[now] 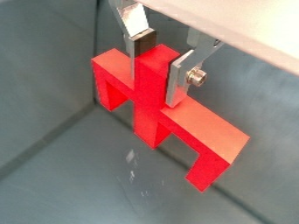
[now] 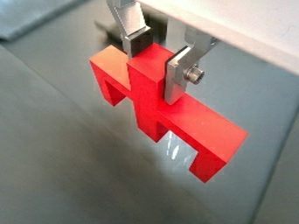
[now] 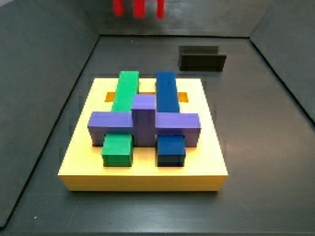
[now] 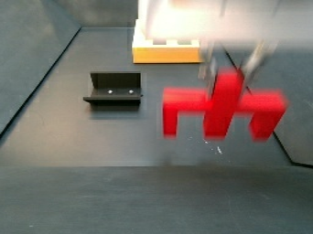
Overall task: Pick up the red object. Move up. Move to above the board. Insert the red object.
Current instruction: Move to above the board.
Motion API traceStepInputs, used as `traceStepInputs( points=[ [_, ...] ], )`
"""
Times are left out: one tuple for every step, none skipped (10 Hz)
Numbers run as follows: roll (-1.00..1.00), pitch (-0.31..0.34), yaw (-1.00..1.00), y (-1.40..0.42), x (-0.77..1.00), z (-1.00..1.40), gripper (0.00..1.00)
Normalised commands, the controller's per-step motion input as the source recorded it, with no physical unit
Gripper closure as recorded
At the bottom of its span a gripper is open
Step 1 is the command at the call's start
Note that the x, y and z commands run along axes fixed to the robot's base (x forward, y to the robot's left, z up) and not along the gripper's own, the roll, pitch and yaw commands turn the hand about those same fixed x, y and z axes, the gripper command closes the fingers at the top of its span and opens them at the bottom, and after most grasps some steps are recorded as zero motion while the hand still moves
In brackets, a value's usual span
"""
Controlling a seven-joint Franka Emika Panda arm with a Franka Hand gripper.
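Note:
My gripper (image 1: 158,70) is shut on the central stem of the red object (image 1: 211,131), with a silver finger on each side of the stem; both wrist views show this (image 2: 156,66). The red object (image 4: 226,110) hangs above the dark floor, bar level and legs pointing down, blurred in a side view. Only its legs (image 3: 138,7) show at the top edge of a side view, beyond the far end of the board. The yellow board (image 3: 142,175) carries green, blue and purple blocks. It also shows far behind the red object (image 4: 166,53).
The dark L-shaped fixture (image 4: 113,89) stands on the floor between the red object and the board, also seen behind the board (image 3: 204,60). Grey walls enclose the floor on all sides.

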Motion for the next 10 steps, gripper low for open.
traceStepInputs(
  points=[
    [0.01, 0.013, 0.00, -0.01, -0.05, 1.40, 1.00],
    [0.01, 0.023, 0.00, 0.00, 0.01, 1.40, 1.00],
    [-0.01, 0.071, 0.00, 0.02, 0.03, 0.92, 1.00],
    [0.01, 0.091, -0.01, 0.00, 0.02, 0.54, 1.00],
    [-0.11, 0.152, 0.26, -1.40, 0.16, 0.13, 1.00],
    [-0.10, 0.125, 0.24, -1.40, 0.16, 0.12, 1.00],
    [-0.02, 0.053, 0.15, -1.40, 0.15, 0.12, 1.00],
    [-0.03, 0.006, 0.08, -1.40, 0.15, 0.12, 1.00],
    [-0.01, 0.009, 0.05, -1.40, 0.15, 0.12, 1.00],
    [-0.01, 0.019, 0.03, -1.40, 0.15, 0.12, 1.00]
  ],
)
